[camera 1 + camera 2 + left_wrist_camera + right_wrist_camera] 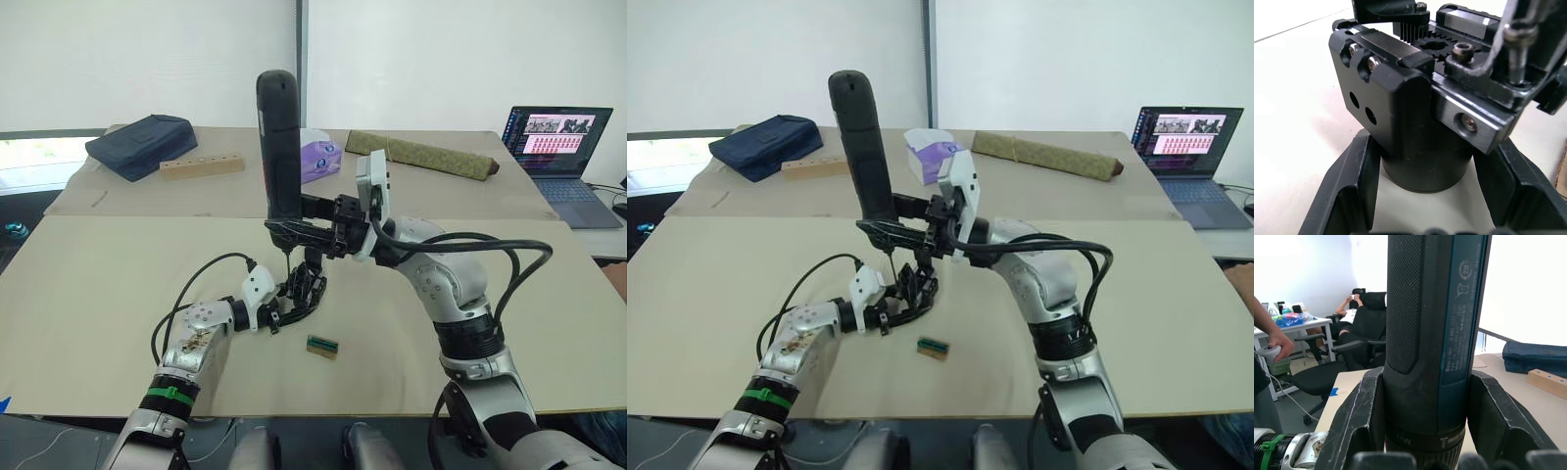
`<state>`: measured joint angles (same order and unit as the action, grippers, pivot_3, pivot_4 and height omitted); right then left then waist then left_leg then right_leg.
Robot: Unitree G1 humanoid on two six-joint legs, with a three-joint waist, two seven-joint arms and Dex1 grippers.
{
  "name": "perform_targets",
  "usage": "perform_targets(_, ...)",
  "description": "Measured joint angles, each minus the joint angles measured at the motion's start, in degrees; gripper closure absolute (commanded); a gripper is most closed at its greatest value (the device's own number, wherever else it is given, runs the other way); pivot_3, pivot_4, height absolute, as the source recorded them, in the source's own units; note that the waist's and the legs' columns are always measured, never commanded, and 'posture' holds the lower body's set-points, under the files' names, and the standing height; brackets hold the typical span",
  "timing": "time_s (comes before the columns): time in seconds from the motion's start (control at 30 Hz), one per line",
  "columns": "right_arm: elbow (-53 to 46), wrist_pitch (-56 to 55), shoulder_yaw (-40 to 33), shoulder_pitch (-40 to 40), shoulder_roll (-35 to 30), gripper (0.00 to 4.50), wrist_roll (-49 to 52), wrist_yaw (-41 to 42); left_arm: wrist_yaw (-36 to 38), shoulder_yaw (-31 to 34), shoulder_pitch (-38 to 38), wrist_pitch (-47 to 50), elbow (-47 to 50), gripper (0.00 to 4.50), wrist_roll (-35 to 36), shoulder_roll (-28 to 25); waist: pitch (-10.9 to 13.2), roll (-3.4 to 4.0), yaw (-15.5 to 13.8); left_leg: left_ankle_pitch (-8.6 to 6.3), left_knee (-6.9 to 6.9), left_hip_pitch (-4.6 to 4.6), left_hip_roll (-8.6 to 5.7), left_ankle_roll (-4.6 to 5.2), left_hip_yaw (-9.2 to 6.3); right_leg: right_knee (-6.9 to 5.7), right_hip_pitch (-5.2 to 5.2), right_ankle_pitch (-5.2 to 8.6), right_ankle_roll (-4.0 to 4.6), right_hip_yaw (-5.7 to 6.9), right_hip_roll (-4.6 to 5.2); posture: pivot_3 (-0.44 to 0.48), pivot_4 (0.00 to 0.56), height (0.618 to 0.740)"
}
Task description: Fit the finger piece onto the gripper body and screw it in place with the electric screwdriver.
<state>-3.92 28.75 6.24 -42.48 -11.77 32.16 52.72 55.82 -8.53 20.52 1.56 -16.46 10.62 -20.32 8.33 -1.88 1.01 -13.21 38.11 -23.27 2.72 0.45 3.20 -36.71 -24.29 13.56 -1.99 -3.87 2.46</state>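
The electric screwdriver stands upright over the middle of the table, and my right gripper is shut on its lower barrel. Its thin bit points down onto the top of the gripper body. The body stands on its round base on the table. My left gripper is shut on that base, one finger on each side. The finger piece cannot be told apart from the body's black parts.
A small green-and-brown block lies just in front of the body. At the back are a navy bag, a wooden block, a purple tissue box, an olive roll and a laptop. A person sits beyond the table.
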Motion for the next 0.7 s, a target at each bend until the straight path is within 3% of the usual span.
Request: perform_targets(0.7, 0.01, -1.04, 0.67, 0.76, 0.25, 2.59, -1.69, 0.77, 0.01, 0.0, 0.0, 0.0, -0.02, 2.23, 0.02, -0.04, 0.0, 0.0, 0.01, 0.0, 0.0, 0.0, 0.0, 0.0, 0.0, -0.01, 0.0, 0.0, 0.0, 0.0, 0.0, 0.0, 0.15, 0.74)
